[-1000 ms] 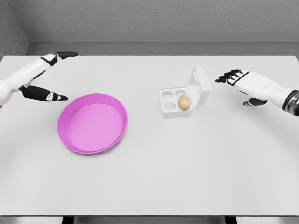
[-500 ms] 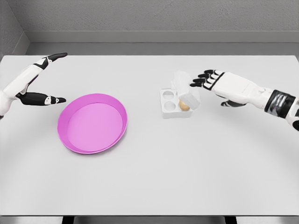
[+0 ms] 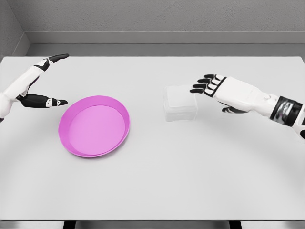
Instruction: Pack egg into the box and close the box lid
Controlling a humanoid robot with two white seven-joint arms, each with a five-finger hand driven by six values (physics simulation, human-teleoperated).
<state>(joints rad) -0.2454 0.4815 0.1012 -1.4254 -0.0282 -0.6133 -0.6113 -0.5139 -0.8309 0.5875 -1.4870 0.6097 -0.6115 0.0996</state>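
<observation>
The white egg box (image 3: 180,103) sits right of the table's middle with its lid down flat over the tray. The egg is hidden inside. My right hand (image 3: 208,85) hovers just right of the box's top edge, its black-tipped fingers spread and holding nothing. At the far left, my left hand (image 3: 47,81) is held out above the table, fingers extended and thumb apart, with nothing in it.
A shallow pink plate (image 3: 94,125) lies left of centre, between my left hand and the box. The white table (image 3: 190,171) runs to a grey wall at the back.
The right hand swept left and pushed the box lid from upright down onto the tray, covering the egg. The left hand rose slightly a second ago and has stayed still since.
</observation>
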